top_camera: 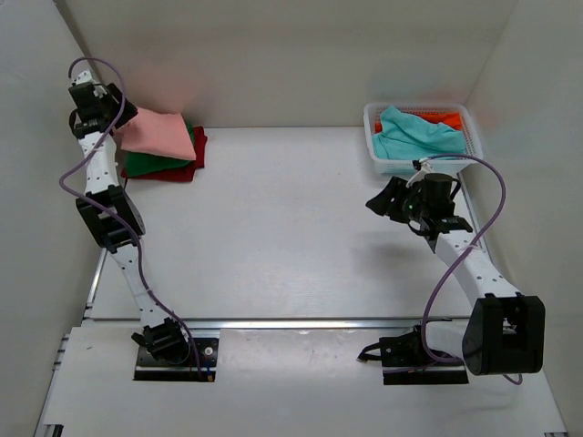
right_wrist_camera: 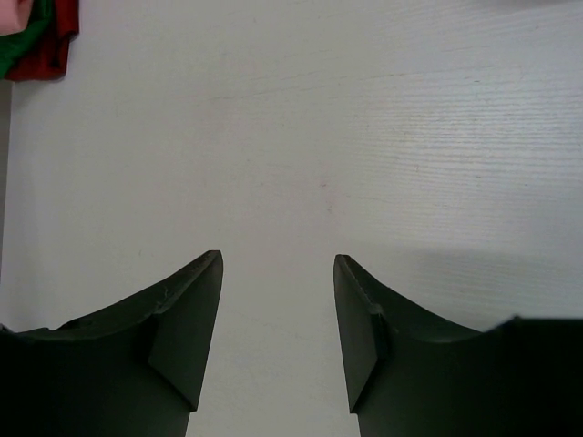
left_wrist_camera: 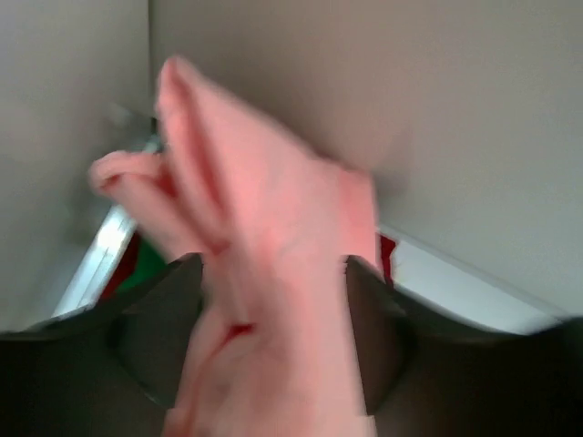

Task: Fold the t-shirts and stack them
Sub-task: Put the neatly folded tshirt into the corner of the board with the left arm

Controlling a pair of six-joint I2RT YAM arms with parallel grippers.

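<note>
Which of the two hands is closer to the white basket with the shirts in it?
Right. The right hand hangs over the table just in front of the basket. The left hand is far across the table, at the pink shirt.

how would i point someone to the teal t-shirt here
Find the white lattice plastic basket in the far right corner. The teal cloth t-shirt lies crumpled on top inside it; the orange cloth t-shirt only peeks out behind.

Robot lab test cell, probably. Bare white walls [top_camera: 273, 55] box in a white table [top_camera: 273, 237], closing just beyond the left gripper [top_camera: 123, 114]. Arm bases [top_camera: 410, 350] sit bolted beside a metal rail [top_camera: 301, 324], behind the right gripper [top_camera: 376, 204].
</note>
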